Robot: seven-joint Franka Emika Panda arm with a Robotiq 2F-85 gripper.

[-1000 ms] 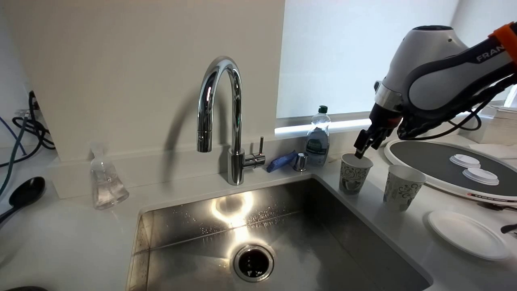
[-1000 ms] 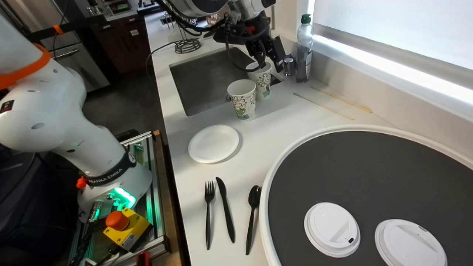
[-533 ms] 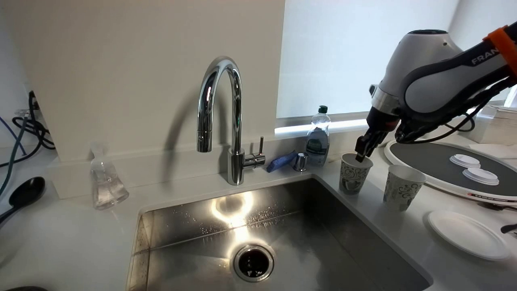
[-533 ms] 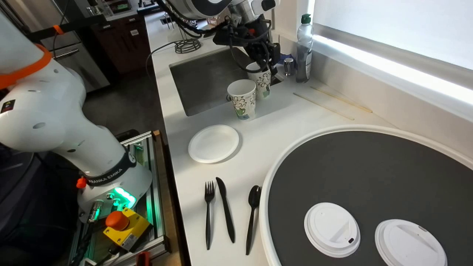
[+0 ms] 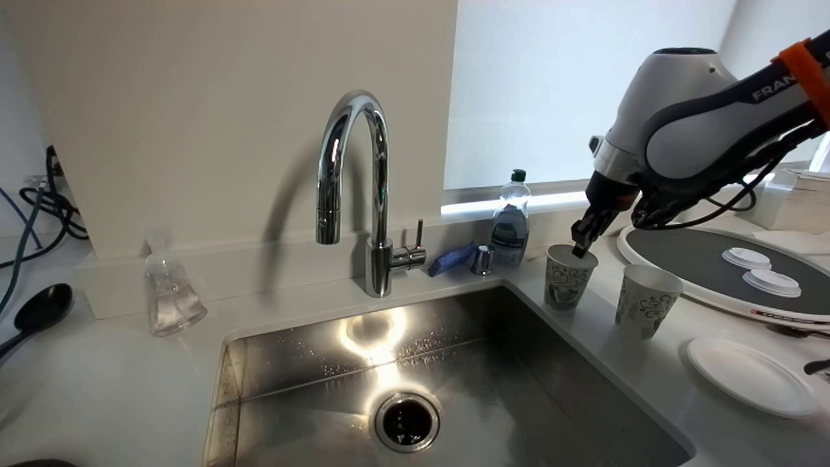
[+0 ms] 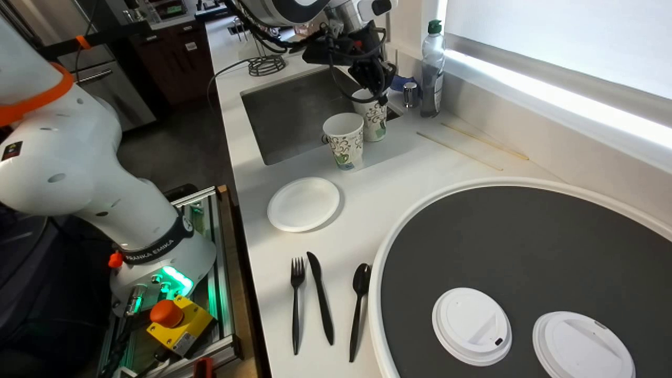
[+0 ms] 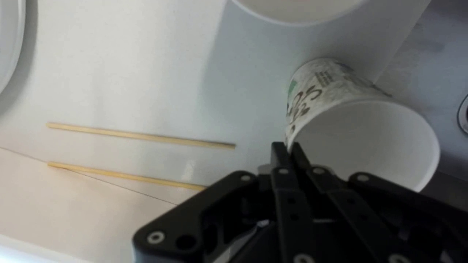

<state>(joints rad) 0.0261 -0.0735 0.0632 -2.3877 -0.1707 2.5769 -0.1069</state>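
A paper cup with a scroll pattern [image 5: 565, 282] stands on the counter beside the sink's corner. My gripper [image 7: 290, 148] has its fingers pinched on the wall of this cup at the rim, one inside and one outside; the wrist view shows the white edge between them. From above, the cup's hollow inside [image 7: 369, 142] looks bare. The arm reaches down to the rim in both exterior views, where the gripper [image 6: 384, 100] partly covers the cup [image 6: 375, 123]. Close by is a similar cup [image 5: 648, 301], untouched, its rim [image 7: 299, 20] at the top of the wrist view.
A steel sink [image 5: 519, 389] with a tall faucet [image 5: 379, 194] lies alongside. Around are a soap bottle [image 6: 432, 73], two thin wooden sticks [image 7: 139, 136], a white plate [image 6: 303, 205], black cutlery [image 6: 321, 299] and a round grey-topped board [image 6: 504, 236] carrying two white lids [image 6: 471, 325].
My gripper has come down slightly to the cup and its fingers have closed on the rim. The held cup has shifted a little; the rest stays put.
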